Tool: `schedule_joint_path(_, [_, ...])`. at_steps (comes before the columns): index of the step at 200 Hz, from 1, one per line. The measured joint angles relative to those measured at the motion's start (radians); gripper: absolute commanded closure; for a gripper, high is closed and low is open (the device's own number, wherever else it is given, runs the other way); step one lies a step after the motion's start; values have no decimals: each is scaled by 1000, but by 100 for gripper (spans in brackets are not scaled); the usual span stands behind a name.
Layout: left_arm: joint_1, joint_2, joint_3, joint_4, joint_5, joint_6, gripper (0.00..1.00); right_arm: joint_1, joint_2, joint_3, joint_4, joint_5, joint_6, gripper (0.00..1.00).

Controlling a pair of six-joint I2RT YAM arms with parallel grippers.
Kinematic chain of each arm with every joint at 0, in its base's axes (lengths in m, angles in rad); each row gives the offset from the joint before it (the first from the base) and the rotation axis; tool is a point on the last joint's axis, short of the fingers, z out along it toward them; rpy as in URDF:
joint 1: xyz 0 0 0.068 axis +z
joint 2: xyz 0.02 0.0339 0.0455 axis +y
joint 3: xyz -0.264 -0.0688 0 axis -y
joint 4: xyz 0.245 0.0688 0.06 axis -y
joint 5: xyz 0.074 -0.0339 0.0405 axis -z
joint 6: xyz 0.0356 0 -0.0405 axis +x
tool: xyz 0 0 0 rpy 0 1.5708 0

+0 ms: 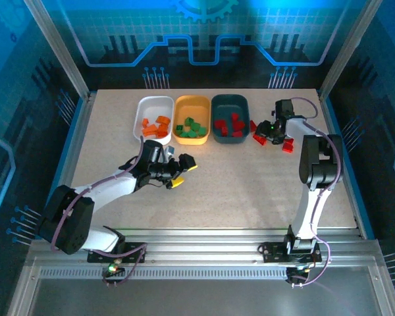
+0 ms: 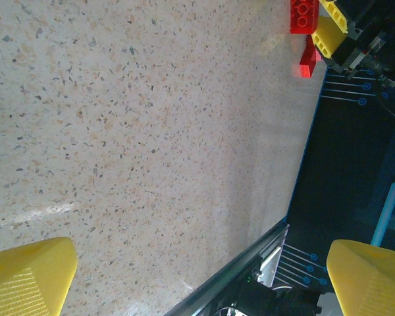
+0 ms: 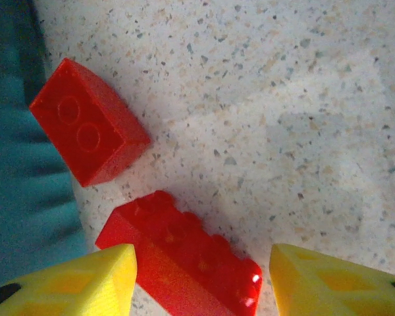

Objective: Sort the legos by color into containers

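Three containers stand in a row at the back: a white tray (image 1: pixel 155 105) with orange legos (image 1: pixel 157 125), an orange-yellow tray (image 1: pixel 192 105) with green legos (image 1: pixel 191 127), and a dark teal tray (image 1: pixel 227 104) with red legos (image 1: pixel 229 126). Just right of the teal tray, my right gripper (image 1: pixel 268 133) (image 3: pixel 204 280) is low over the table and open. A long red lego (image 3: pixel 184 253) lies slantwise between its fingers, against the left one and apart from the right one. A shorter red lego (image 3: pixel 89 131) lies beside the teal tray (image 3: pixel 16 164). My left gripper (image 1: pixel 181 172) (image 2: pixel 201 280) is open and holds nothing.
Another red lego (image 1: pixel 288 146) lies on the table right of the right gripper. The left wrist view looks across the speckled table (image 2: pixel 151 131) to red legos (image 2: pixel 304 14) and the right gripper's yellow fingertips (image 2: pixel 329 33). A metal frame edges the table (image 1: pixel 329 131).
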Motion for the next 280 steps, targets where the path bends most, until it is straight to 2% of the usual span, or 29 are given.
schedule_joint_path(60, [-1, 7, 0, 0, 0, 0, 1, 2, -39, 6, -43, 12, -95, 35])
schedule_joint_path(122, [-13, 41, 24, 0, 0, 0, 1, 29, -35, 30, -153, 73, -232, 34])
schedule_joint_path(196, [-23, 51, 32, 0, 0, 0, 1, 53, 79, 180, -231, 115, -299, 36])
schedule_joint_path(231, [-23, 51, 32, 0, 0, 0, 1, 53, 118, 199, -246, 129, -313, 43])
schedule_joint_path(261, [-23, 51, 32, 0, -1, 0, 1, 53, 123, 199, -248, 144, -309, 60])
schedule_joint_path(280, [-23, 52, 32, 0, -1, 0, 1, 54, 123, 193, -237, 155, -306, 66])
